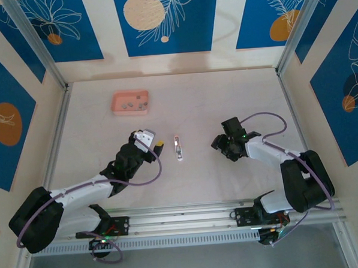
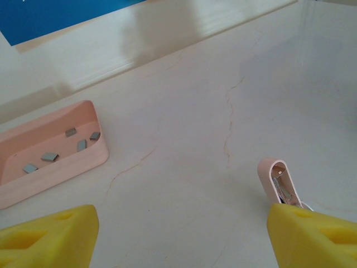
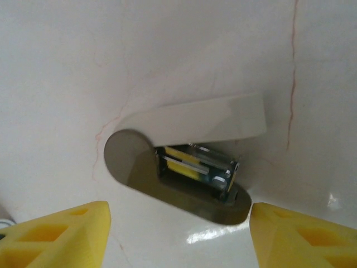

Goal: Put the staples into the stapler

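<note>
Noted staples (image 2: 49,157) loose in pink tray (image 2: 83,163), well ahead and left of left gripper (image 2: 178,240), spread wide and empty, with stapler (image 2: 277,181) lying open directly ahead of right gripper (image 3: 178,237), likewise wide, holding nothing.

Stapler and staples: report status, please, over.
Left gripper and right gripper open, empty. Stapler open at the right one, staples in pink tray. Nothing in the way.

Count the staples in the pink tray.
5 staples, all in the pink tray: three at the picture's right, two further left. The tray is cropped, so more may hide.
</note>
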You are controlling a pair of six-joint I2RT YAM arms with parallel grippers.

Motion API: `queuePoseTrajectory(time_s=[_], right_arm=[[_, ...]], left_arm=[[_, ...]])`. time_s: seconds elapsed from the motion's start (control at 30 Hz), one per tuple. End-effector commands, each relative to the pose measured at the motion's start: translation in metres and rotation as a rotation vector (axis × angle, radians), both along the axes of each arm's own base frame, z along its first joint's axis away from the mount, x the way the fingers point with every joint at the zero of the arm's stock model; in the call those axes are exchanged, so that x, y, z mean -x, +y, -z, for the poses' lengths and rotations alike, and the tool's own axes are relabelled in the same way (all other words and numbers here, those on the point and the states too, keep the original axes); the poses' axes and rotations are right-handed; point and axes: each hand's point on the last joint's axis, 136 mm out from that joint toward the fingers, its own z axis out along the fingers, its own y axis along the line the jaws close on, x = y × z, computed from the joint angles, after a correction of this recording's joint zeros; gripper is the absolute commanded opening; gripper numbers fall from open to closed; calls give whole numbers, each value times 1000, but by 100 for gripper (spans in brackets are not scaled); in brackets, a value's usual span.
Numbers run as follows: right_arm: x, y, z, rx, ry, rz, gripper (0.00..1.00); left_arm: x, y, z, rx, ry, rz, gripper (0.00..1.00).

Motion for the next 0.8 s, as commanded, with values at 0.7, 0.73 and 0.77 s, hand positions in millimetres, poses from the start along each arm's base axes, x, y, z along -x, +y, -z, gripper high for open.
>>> queuePoseTrajectory(time_s=[0.7, 0.73, 0.77], right_arm=[[-69, -7, -26, 61, -134, -119, 66], [-63, -10, -28, 76, -128, -110, 66], [-58, -12, -31, 88, -123, -104, 66]], left_arm=[[-5, -2, -19, -3, -60, -5, 79], [-5, -2, -19, -3, -60, -6, 79], [-5, -2, -19, -2, -61, -5, 79]])
